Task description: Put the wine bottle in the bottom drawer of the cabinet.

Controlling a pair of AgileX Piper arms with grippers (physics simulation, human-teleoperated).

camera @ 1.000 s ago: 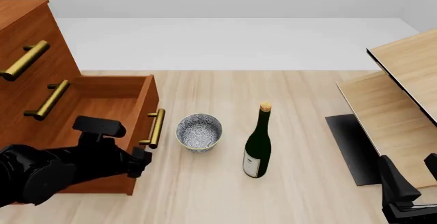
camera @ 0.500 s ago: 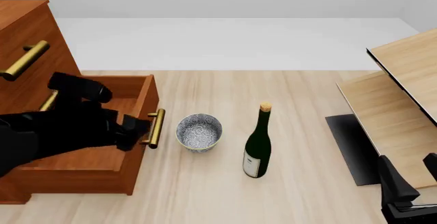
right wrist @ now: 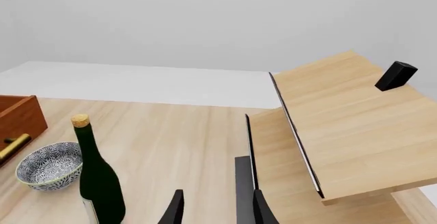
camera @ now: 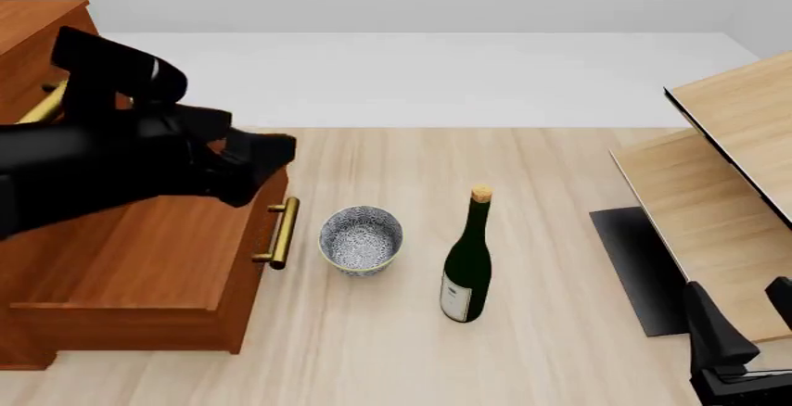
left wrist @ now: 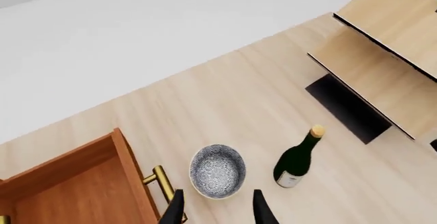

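You lifted the left gripper [camera: 274, 151] away from the bottom drawer [camera: 148, 258], which stayed pulled out, fingers spread and empty, while the wine bottle [camera: 466, 260] stood untouched beside the bowl [camera: 360, 238], so grasping remained.

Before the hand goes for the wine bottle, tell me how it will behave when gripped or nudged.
The wine bottle stands upright, tall on a narrow base, so a push near its cork would probably tip it. Its round body suggests it would then roll. The glossy dark surface looks like rigid glass, likely slippery and breakable.
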